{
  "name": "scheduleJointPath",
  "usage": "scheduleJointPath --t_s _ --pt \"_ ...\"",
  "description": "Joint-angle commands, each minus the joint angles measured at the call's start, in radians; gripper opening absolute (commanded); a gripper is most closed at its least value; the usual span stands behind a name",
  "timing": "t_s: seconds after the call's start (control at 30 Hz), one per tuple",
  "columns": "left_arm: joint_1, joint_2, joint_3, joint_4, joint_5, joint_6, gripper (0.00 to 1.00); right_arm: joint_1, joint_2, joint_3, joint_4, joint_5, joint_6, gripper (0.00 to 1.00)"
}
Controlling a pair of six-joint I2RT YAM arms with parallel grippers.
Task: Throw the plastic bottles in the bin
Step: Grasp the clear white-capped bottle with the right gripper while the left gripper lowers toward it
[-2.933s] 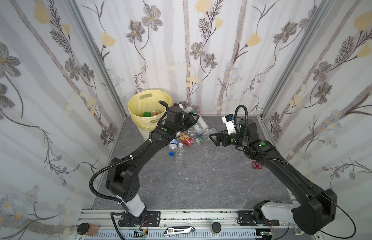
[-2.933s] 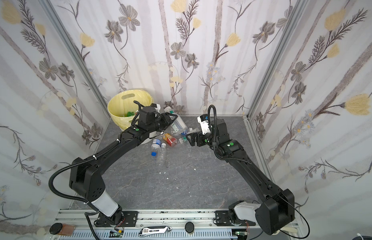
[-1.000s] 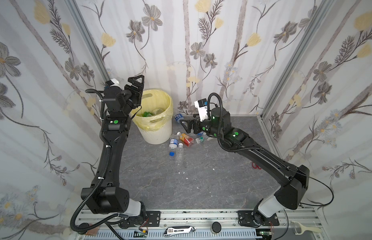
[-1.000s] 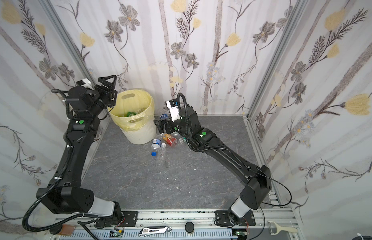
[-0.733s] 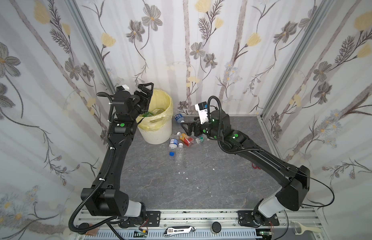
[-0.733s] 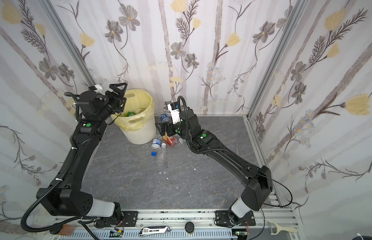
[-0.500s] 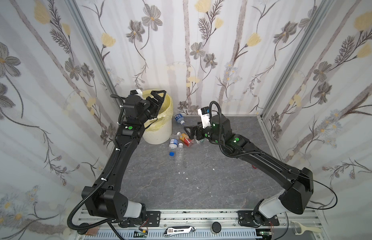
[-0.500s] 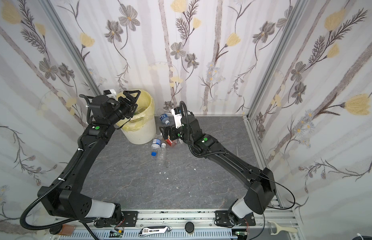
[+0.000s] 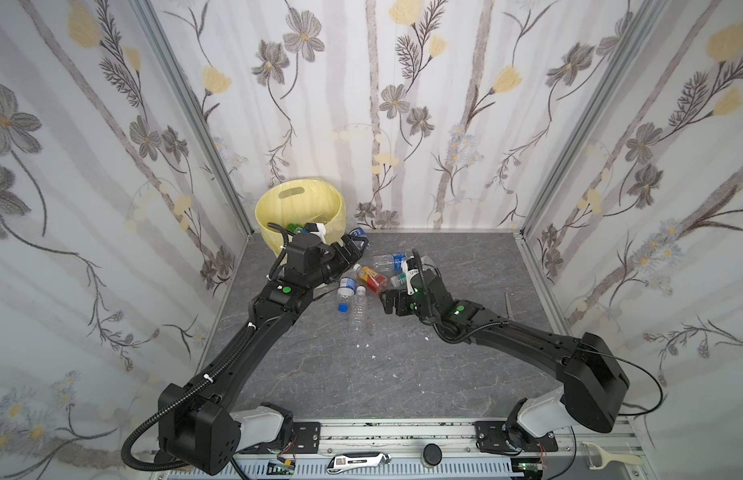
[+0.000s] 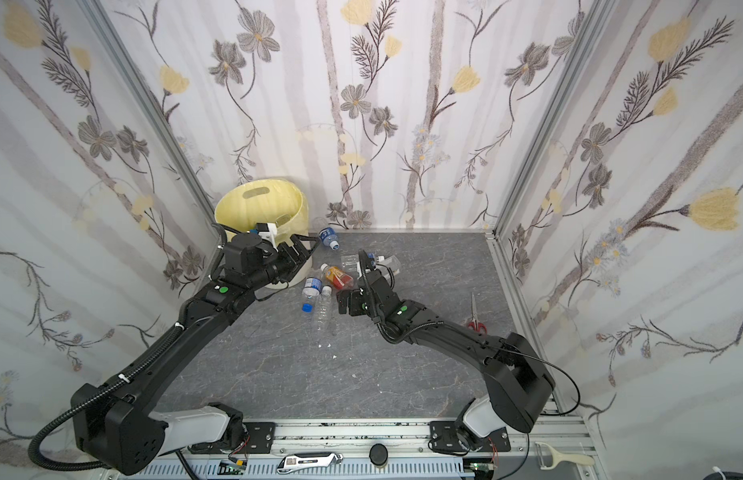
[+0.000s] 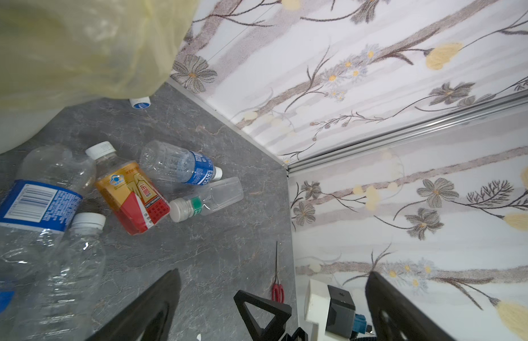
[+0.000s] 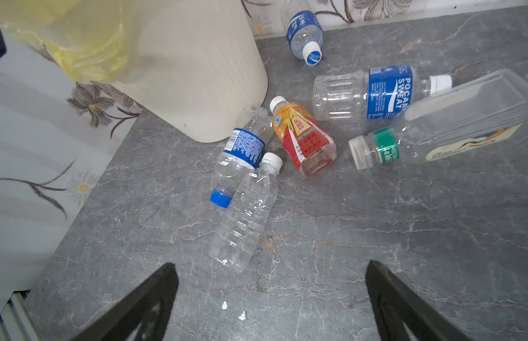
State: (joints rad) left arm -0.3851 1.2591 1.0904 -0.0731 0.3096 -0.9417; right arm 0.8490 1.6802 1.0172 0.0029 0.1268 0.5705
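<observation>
left tool point(image 11: 273, 271) released and empty beside the bin point(image 9: 320, 203), right tool point(image 12: 270, 264) released, empty, above the plastic bottles point(image 12: 242, 224)

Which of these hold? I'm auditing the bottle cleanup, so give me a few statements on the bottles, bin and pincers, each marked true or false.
1. The left pincer and right pincer are both open and empty. True.
2. The orange-red labelled bottle stands upright. False: it lies on its side on the floor.
3. The bin stands in the far left corner. True.
4. Every bottle is already in the bin. False: six bottles lie on the floor beside it.
5. Red-handled scissors lie near the right wall. True.
</observation>
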Motion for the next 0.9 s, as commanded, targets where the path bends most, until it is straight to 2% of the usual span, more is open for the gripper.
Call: scheduleJointPath --t_s 0.0,0.2,0.33,0.43,0.63,0.87 --pt "-0.003 -0.045 -0.069 -0.025 -0.012 0.032 1.0 0.037 0.046 -0.012 0.098 0.013 0.075 1.0" --pt "0.004 -0.122 -0.237 -0.028 -0.004 0.031 1.0 0.095 0.131 -0.02 0.169 -0.007 0.153 0.99" --pt "0.031 -0.158 -0.34 -0.028 0.02 0.028 1.0 0.123 0.198 -0.008 0.201 -0.025 0.202 0.94" --pt "0.058 -0.178 -0.384 -0.029 0.056 0.028 1.0 0.13 0.243 0.016 0.208 -0.03 0.224 0.9" --pt "0.154 -0.22 -0.458 -0.028 0.127 0.039 1.0 0.134 0.326 0.087 0.192 -0.023 0.232 0.87" --pt "0.19 -0.197 -0.491 -0.027 0.179 0.077 1.0 0.133 0.422 0.167 0.174 -0.021 0.246 0.81"
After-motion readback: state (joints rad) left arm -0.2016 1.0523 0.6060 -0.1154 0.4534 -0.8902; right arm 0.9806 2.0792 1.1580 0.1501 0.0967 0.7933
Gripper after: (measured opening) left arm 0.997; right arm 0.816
